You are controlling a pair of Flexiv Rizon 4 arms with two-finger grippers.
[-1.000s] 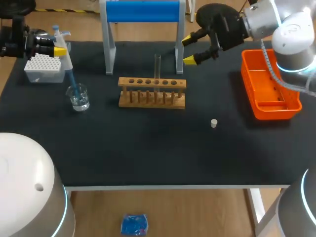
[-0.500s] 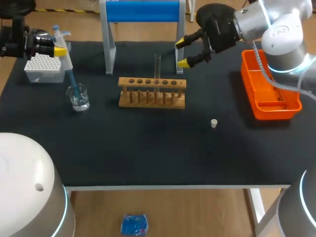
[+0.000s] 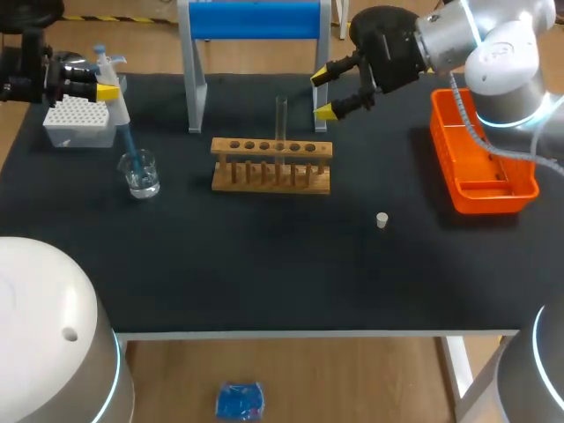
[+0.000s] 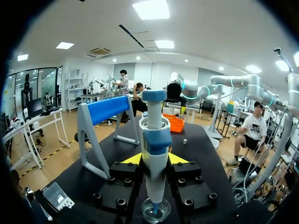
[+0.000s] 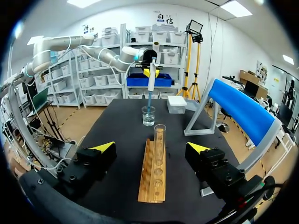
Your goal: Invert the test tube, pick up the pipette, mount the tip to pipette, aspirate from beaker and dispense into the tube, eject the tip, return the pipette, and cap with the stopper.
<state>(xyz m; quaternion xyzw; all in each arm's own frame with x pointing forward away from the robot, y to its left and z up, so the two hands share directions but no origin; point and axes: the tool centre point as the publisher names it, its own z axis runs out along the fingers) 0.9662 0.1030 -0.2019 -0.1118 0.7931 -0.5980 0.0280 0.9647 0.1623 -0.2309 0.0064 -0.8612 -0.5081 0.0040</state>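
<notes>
My left gripper (image 3: 107, 89) is shut on the blue-and-white pipette (image 3: 116, 104), which hangs upright with its tip inside the glass beaker (image 3: 140, 173). In the left wrist view the pipette (image 4: 154, 154) stands between the fingers of the left gripper (image 4: 154, 159), the beaker (image 4: 156, 210) under it. A clear test tube (image 3: 281, 118) stands upright in the wooden rack (image 3: 271, 166). My right gripper (image 3: 325, 92) hangs open just right of the tube's top. From the right wrist, the tube (image 5: 160, 139) rises ahead, between the wide fingers of the right gripper (image 5: 152, 148). A white stopper (image 3: 382, 220) lies on the mat.
A white tip box (image 3: 79, 122) sits behind the beaker at the far left. The blue-topped stand (image 3: 256, 22) is behind the rack, its leg close to my right gripper. An orange tray (image 3: 481, 157) sits at the right edge.
My right gripper has moved left, closer to the test tube's top, still open. The left arm and pipette have not moved.
</notes>
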